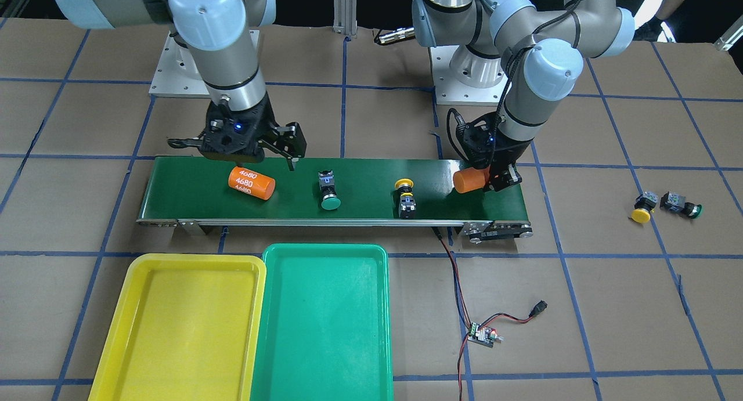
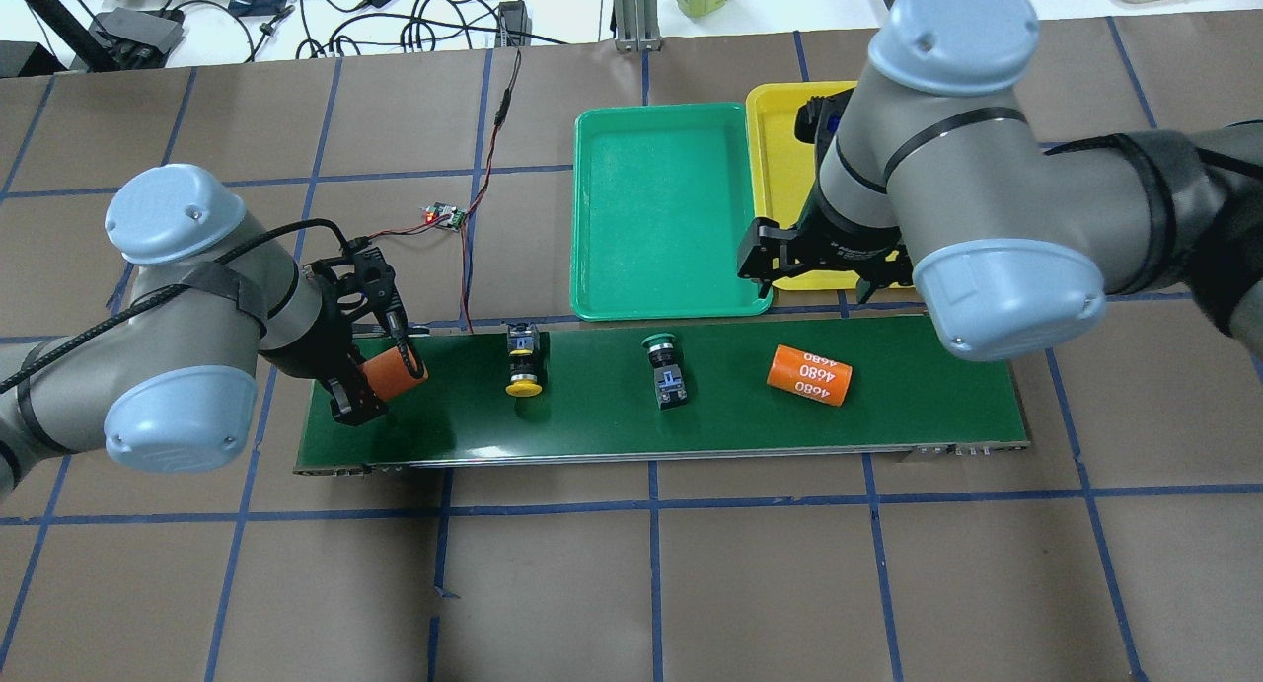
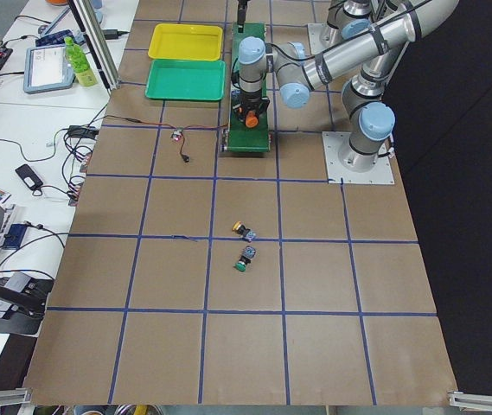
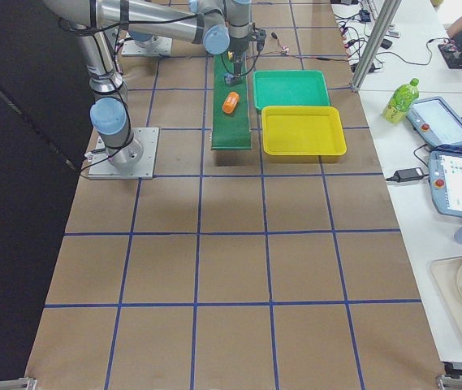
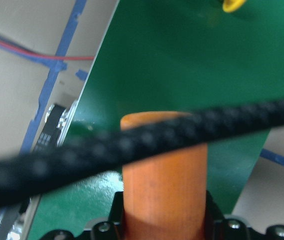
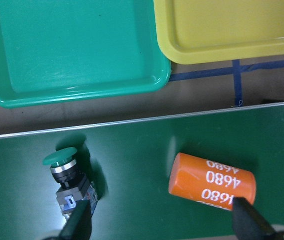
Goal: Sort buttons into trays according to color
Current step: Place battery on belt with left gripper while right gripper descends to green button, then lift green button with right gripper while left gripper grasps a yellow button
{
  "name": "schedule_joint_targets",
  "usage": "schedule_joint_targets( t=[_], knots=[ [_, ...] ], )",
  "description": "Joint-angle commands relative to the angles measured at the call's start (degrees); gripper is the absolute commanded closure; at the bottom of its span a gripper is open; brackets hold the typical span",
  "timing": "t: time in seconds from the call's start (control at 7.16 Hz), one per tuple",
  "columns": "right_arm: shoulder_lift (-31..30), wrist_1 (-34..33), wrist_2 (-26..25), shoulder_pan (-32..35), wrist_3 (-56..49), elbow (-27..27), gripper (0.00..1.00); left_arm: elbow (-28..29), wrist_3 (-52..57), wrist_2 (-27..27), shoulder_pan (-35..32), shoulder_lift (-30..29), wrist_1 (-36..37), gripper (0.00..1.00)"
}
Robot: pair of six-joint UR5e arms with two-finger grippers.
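On the dark green conveyor belt (image 1: pixel 371 174) lie a green-capped button (image 1: pixel 329 192) and a yellow-capped button (image 1: pixel 406 197). A second yellow button (image 1: pixel 643 208) and a second green button (image 1: pixel 682 205) lie off the belt on the table. The yellow tray (image 1: pixel 174 325) and the teal-green tray (image 1: pixel 325 325) stand side by side, both bare. My left gripper (image 2: pixel 385 378) is shut on an orange cylinder (image 5: pixel 164 175) at the belt's end. My right gripper (image 2: pixel 811 279) is open above the belt, between the green button (image 6: pixel 69 177) and a lying orange cylinder (image 6: pixel 211 182).
A small circuit board (image 1: pixel 482 334) with red and black wires lies on the table near the belt's end. The brown table carries a blue tape grid. The two arm bases (image 1: pixel 470 70) stand behind the belt.
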Motion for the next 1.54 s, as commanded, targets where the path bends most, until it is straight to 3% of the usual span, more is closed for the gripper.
schedule_joint_targets(
  t=[0.0, 0.42, 0.7, 0.98, 1.12, 1.26, 1.4],
  knots=[
    [4.7, -2.1, -0.1, 4.5, 5.5, 0.0, 0.00, -1.2, 1.1, -1.0, -0.1, 0.1, 2.0, 0.00],
    [7.9, -3.2, 0.3, 5.1, 5.4, 0.4, 0.00, 3.5, -1.3, 0.0, 3.3, 2.3, -2.4, 0.00],
    [8.4, -3.2, 0.3, 5.1, 4.8, 3.0, 0.00, 5.7, -1.2, -0.1, 16.5, 2.1, -7.0, 0.00],
    [10.0, -4.0, 0.2, 4.9, 5.0, 3.8, 0.00, 5.8, -2.8, -0.2, 30.6, -1.5, -6.2, 0.00],
    [10.3, -4.8, 0.0, 4.7, 4.8, 3.8, 0.17, 6.4, -4.8, -0.3, 36.8, -4.3, -6.2, 0.00],
    [10.2, -4.9, 0.1, 4.3, 4.9, 3.7, 0.76, 8.4, -7.0, -0.2, 40.0, -7.2, -4.5, 0.00],
    [10.1, -4.7, 0.0, 4.3, 4.8, 3.8, 1.00, 12.1, -8.8, 0.1, 40.3, -10.7, -4.0, 0.00]
  ],
)
